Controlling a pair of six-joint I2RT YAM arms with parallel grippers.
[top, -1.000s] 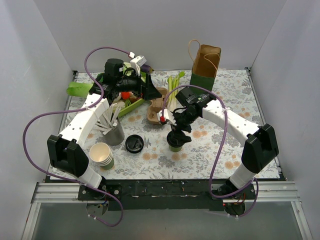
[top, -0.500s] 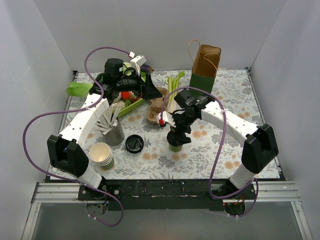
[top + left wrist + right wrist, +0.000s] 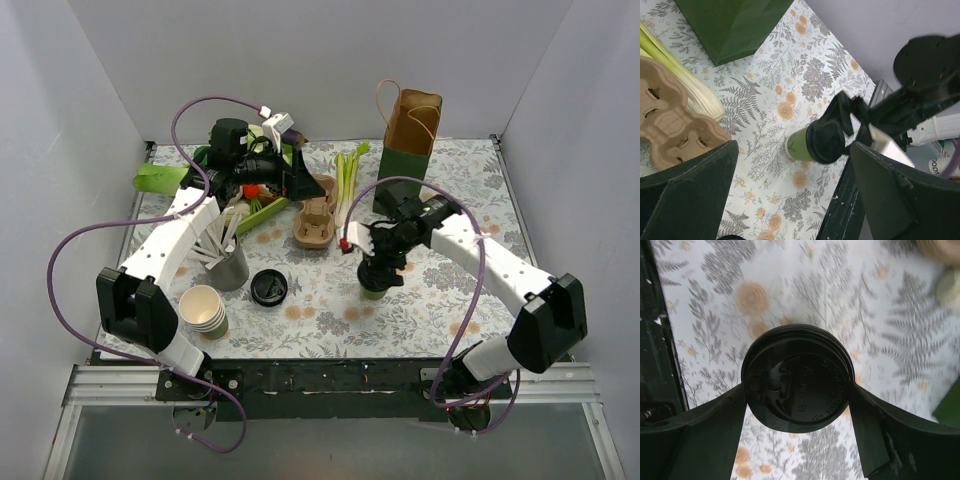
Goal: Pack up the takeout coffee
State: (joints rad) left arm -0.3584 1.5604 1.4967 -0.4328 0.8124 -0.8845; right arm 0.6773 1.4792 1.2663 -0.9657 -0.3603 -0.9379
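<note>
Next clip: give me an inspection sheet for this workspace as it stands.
Surface: floral tablecloth, flat.
Job's things: dark green paper cup with round black plastic lid, upright, right of centre.
Clutter: loose black lid, stacked green cups, grey cup of white sticks, cardboard cup carrier, brown paper bag, green stalks.
Grippers: right gripper closed on the lid; left gripper open, back left.
Cables: purple cables loop beside both arms.
Surroundings: plain white walls.
</note>
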